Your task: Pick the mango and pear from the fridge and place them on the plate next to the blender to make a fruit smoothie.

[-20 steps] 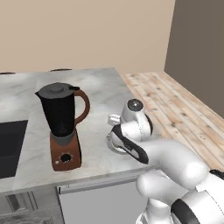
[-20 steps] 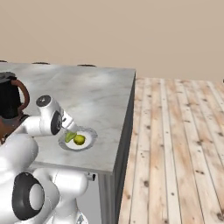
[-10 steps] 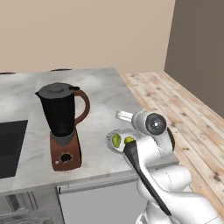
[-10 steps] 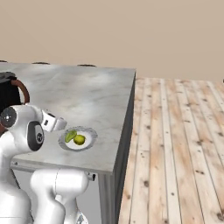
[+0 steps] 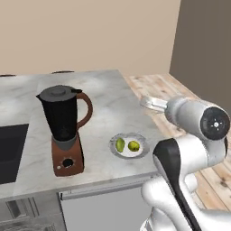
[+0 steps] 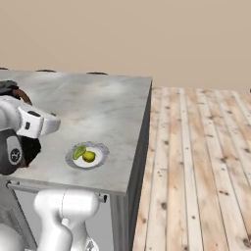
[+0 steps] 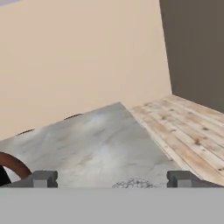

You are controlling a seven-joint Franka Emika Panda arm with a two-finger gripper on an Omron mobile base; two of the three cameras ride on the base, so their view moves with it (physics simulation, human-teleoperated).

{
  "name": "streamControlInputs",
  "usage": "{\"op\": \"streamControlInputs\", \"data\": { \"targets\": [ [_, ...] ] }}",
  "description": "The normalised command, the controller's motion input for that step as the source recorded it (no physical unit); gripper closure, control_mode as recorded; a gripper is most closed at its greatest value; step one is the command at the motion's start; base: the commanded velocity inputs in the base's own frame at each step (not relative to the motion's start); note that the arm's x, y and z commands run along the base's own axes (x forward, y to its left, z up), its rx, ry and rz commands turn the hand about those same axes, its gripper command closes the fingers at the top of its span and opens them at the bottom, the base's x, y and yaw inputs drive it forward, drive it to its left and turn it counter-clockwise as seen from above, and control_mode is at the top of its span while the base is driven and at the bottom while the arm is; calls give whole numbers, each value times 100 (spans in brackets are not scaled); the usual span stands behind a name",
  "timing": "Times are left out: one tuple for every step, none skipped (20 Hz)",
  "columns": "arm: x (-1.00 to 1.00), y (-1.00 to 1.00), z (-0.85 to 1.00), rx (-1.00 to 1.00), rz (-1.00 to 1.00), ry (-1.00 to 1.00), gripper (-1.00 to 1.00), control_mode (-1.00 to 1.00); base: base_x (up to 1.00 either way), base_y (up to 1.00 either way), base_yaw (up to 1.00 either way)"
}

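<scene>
The white plate (image 5: 142, 152) rests on the grey counter just right of the blender (image 5: 62, 122), near the front edge. Two fruits lie side by side on it, a green one (image 5: 120, 144) and a yellow one (image 5: 133, 145); these are the mango and pear, though I cannot tell which is which. From the right base view the plate (image 6: 73, 163) carries the same pair. My gripper (image 7: 113, 179) is open and holds nothing. It is raised above the counter, with the plate's rim (image 7: 131, 183) just below it and the blender's brown handle (image 7: 13, 164) at the left. The fridge is out of view.
A dark sink (image 5: 9, 153) is set into the counter left of the blender. The counter's right edge (image 6: 145, 127) drops to a wooden plank floor (image 6: 196, 162). A beige wall stands behind, and a dark panel (image 5: 203, 45) at the far right.
My arm has lifted up and away from the plate, uncovering both fruits. The jaws stay open. Plate, fruits and blender have not moved.
</scene>
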Motion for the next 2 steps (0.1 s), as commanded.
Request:
{"op": "streamControlInputs", "data": {
  "targets": [
    [0,0,0,3,0,1,-100,-100,0,0,0],
    [-9,-11,0,3,0,-7,-100,-100,0,0,0]
  ]
}}
